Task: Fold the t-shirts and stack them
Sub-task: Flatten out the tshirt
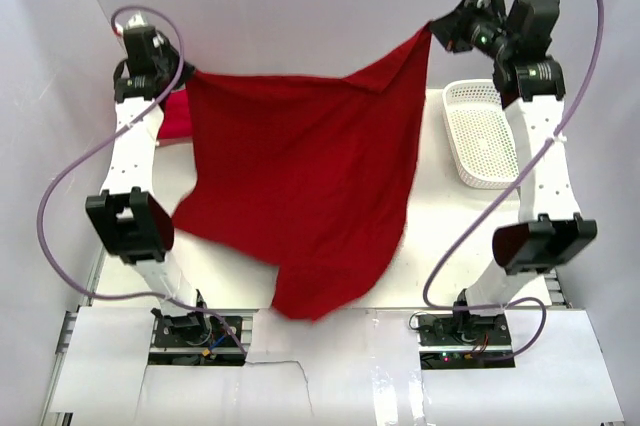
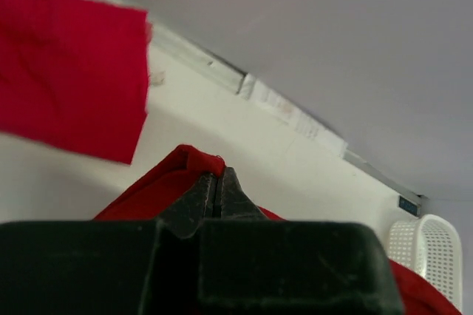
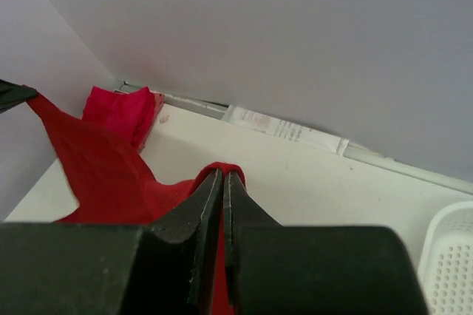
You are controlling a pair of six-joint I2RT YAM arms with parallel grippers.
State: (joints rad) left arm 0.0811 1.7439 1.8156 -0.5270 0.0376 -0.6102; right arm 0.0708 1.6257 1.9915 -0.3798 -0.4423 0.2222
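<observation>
Two corners of the shirt (image 1: 300,176) were clamped: I saw the left fingers (image 2: 208,188) and right fingers (image 3: 214,185) each closed tight on one, the cloth hanging spread between them above the bench (image 1: 445,216).

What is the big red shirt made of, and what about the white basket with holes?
The red t-shirt looks like soft knit cloth, probably cotton, matte: it sags and drapes in loose folds with no shine. The white basket looks like hard moulded plastic: its walls and floor are a stiff grid of small holes.
</observation>
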